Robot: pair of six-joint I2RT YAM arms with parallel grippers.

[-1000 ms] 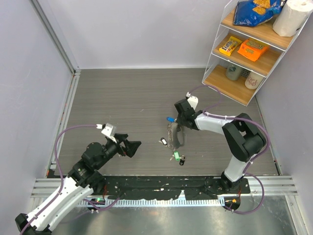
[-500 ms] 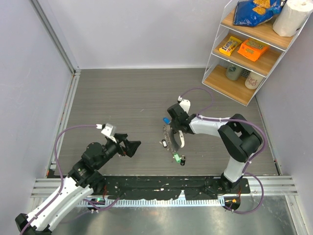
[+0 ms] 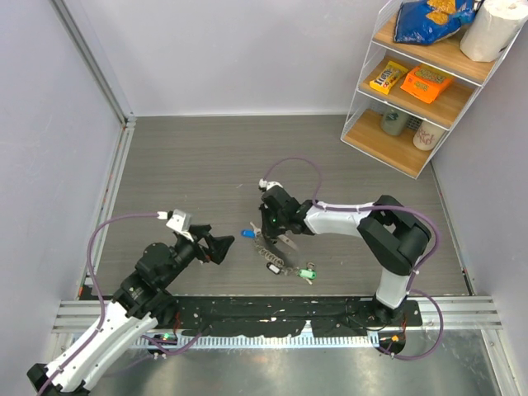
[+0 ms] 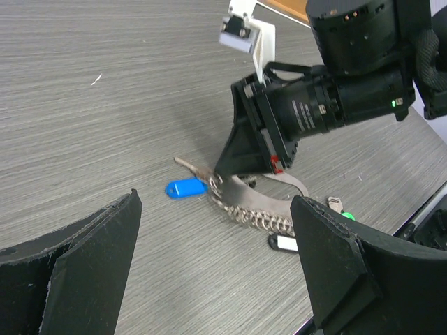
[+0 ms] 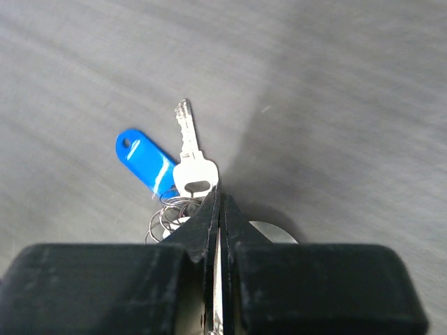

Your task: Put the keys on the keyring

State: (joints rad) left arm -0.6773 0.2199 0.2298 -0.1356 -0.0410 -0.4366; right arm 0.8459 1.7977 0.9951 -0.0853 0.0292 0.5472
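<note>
Mid-table, I am seeing the right gripper (image 3: pixel 270 227) pinching the keyring (image 4: pixel 255 213) (light, floppy, slippery chain); the left gripper (image 3: pixel 221 246) is hanging released. I am favouring its stiffer loop as handhold.

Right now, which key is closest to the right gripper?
The plain silver key beside the blue tag, at the tips of the right gripper. The green-headed key and black-headed key lie farther off.

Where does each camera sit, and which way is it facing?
Top external: above and behind the bases, looking down at the table; both arms show.
Left wrist: low, facing the right gripper; its open fingers frame it.
Right wrist: looking down past its shut fingers at the keyring.
Both wrist views share the blue tag.
</note>
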